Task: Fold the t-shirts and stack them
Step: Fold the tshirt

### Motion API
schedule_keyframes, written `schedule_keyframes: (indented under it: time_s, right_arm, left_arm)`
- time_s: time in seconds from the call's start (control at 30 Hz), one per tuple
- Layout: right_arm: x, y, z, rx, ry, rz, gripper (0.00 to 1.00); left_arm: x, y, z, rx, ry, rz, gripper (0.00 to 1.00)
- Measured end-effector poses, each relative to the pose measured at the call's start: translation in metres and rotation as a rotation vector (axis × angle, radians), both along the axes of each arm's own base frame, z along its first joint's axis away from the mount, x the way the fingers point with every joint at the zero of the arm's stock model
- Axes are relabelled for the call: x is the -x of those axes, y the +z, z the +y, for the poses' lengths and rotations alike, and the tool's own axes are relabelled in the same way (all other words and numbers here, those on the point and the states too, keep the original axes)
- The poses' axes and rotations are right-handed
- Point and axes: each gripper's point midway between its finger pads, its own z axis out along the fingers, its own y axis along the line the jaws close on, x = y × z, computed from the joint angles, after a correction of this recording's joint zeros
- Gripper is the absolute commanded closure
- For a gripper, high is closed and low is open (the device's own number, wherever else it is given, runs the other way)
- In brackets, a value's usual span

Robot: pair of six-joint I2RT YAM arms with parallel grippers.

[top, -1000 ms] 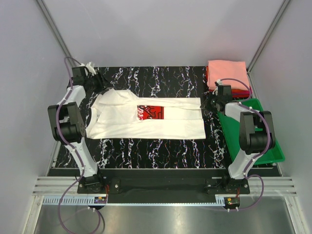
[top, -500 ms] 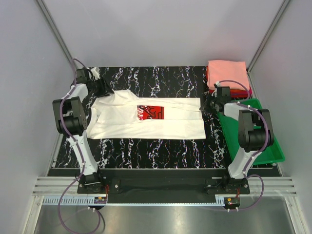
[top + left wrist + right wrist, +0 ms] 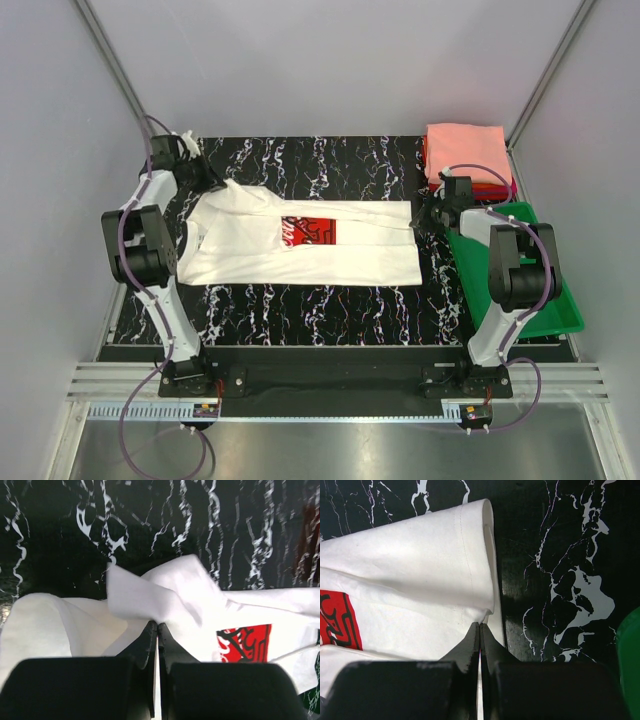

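Your left hand [image 3: 157, 626] is clenched on the cream-white t-shirt [image 3: 300, 240]. Its two fingers meet on a pinched-up fold of cloth at the shirt's far left corner, and the fold rises in a loose peak just beyond the fingertips. From above, that corner sits lifted off the counter [image 3: 330, 300]. The rest of the shirt lies flat, spread lengthwise across the middle, with the red print [image 3: 309, 231] facing up near its centre.

Your right hand [image 3: 480, 625] is also closed on the same shirt, at the opposite end. Its fingers nip the cloth right at the hemmed edge, where the fabric curls over into a rounded fold. The shirt lies stretched between your two hands, each gripping its far side.

Beyond the right hand, in the far right corner, a folded salmon-pink t-shirt [image 3: 463, 150] tops a stack, with red and dark layers showing beneath it. The green tray [image 3: 560, 315] lies along the counter's right edge.
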Motion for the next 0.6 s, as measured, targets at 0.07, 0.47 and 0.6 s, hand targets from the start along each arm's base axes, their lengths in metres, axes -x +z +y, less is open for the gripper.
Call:
schedule_keyframes:
  time_s: [0.07,0.47,0.6]
  right_arm:
    - [0.0,0.001,0.0,0.001,0.0,0.003,1.0]
    - [-0.003,0.014,-0.002,0.012,-0.003,-0.029,1.0]
    - [0.0,0.018,-0.002,0.012,-0.004,-0.025,1.0]
  left_arm:
    - [-0.001,0.021,0.002,-0.002,0.015,-0.038,1.0]
    - [0.03,0.044,0.025,0.016,0.102,-0.051,1.0]
    - [0.049,0.027,0.026,0.03,0.116,0.003,1.0]
